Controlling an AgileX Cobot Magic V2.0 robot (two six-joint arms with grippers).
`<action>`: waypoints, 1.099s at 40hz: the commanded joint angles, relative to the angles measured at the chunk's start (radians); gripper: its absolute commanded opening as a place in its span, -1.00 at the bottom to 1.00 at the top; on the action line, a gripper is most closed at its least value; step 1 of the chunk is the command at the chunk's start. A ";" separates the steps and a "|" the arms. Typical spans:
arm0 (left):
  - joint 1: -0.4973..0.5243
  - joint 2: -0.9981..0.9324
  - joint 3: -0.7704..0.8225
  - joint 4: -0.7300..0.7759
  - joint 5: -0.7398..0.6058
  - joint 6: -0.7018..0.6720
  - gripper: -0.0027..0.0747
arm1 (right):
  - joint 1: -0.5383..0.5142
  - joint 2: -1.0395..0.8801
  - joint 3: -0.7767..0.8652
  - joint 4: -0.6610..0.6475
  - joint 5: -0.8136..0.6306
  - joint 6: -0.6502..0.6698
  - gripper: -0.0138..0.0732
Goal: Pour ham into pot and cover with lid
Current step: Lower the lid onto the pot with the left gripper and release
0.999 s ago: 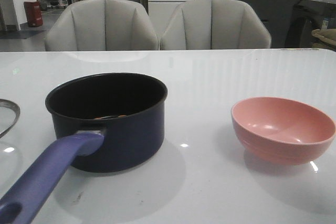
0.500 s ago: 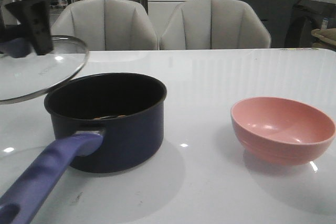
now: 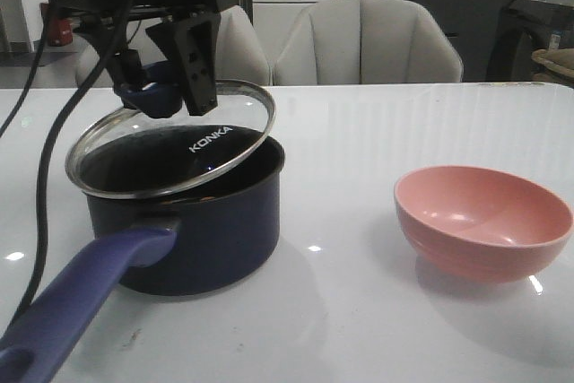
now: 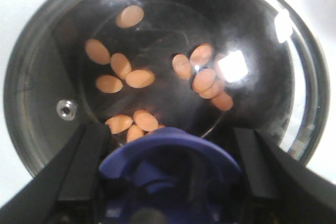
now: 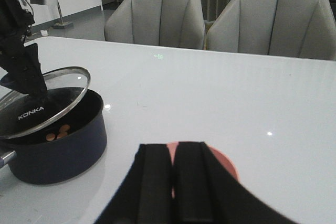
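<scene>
The dark navy pot (image 3: pixel 211 239) stands left of centre, its purple-blue handle (image 3: pixel 81 298) pointing to the near left. Orange ham slices (image 4: pixel 125 66) lie on its black bottom, seen through the glass. The clear KONKA lid (image 3: pixel 170 145) hangs tilted just over the pot's mouth, its low edge near the rim on the handle side. My left gripper (image 3: pixel 164 96) is shut on the lid's blue knob (image 4: pixel 170 161). My right gripper (image 5: pixel 174 150) is shut and holds nothing, hovering on the near side of the pink bowl (image 5: pixel 223 163); it is out of the front view.
The pink bowl (image 3: pixel 484 221) stands on the white table (image 3: pixel 359 132) to the right of the pot, with nothing seen in it. Two grey chairs (image 3: pixel 368 42) stand behind the far edge. A black cable (image 3: pixel 45 186) hangs from the left arm beside the pot.
The lid rose off the table at the left and travelled right, from beside the pot to over its mouth, carried by my left gripper. Pot and bowl stayed put.
</scene>
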 commanded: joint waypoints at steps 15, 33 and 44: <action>-0.009 -0.018 -0.037 -0.008 0.051 -0.007 -0.63 | 0.002 0.009 -0.025 0.004 -0.089 -0.006 -0.34; -0.007 0.014 -0.050 -0.001 0.051 -0.007 0.08 | 0.002 0.009 -0.025 0.004 -0.089 -0.006 -0.34; -0.002 0.014 -0.131 -0.034 0.051 -0.007 0.45 | 0.002 0.009 -0.025 0.004 -0.089 -0.006 -0.34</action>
